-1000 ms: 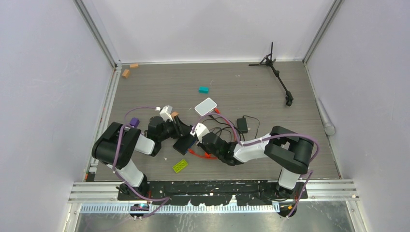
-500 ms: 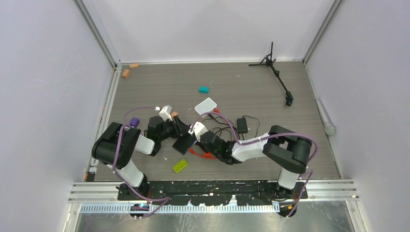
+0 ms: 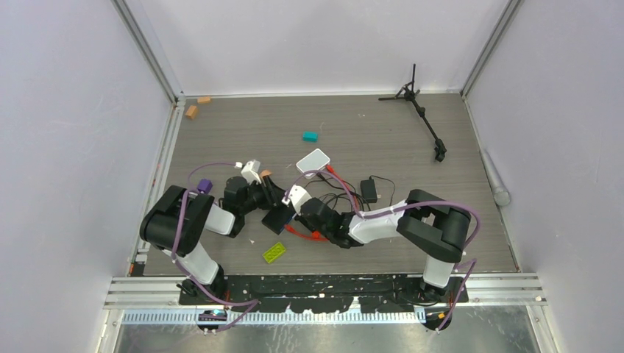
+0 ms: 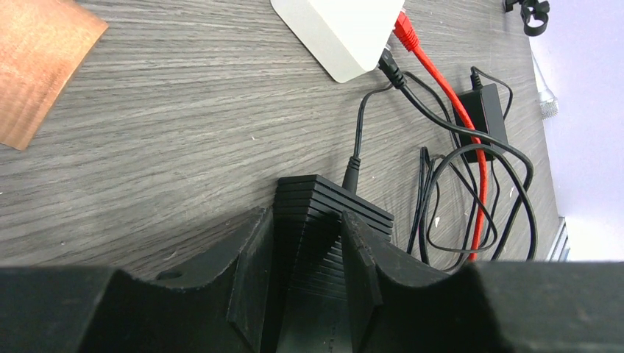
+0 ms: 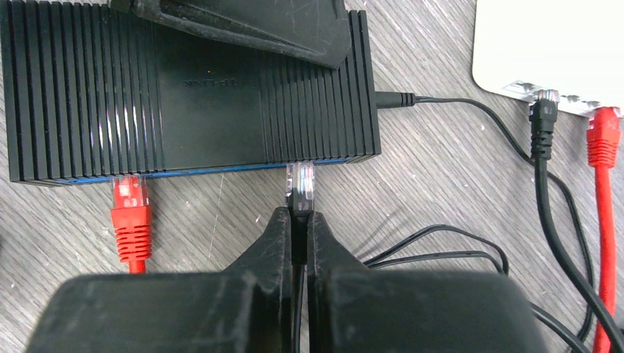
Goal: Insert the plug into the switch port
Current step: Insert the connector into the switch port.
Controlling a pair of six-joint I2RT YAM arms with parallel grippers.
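Observation:
The black ribbed switch (image 5: 184,88) lies flat on the table, and my left gripper (image 4: 305,220) is closing on its body (image 4: 331,202). One left finger (image 5: 257,26) shows lying across the top of the switch. My right gripper (image 5: 298,213) is shut on the plug (image 5: 300,184), a clear tip with a black boot on a thin black cable. The plug's tip touches the switch's blue-edged front face near its right end. A red plug (image 5: 131,213) sits in a port further left. In the top view both grippers (image 3: 298,209) meet at the switch (image 3: 278,218).
The white box (image 5: 544,44) holds a black plug (image 5: 543,118) and a red one (image 5: 603,136). A black power brick (image 3: 369,191) and looped wires lie to the right. A green brick (image 3: 274,252), a teal block (image 3: 310,136) and a small tripod (image 3: 421,110) are also on the table.
My right gripper has moved a little left and forward with the plug, up to the switch's front. The left gripper and the switch have stayed put.

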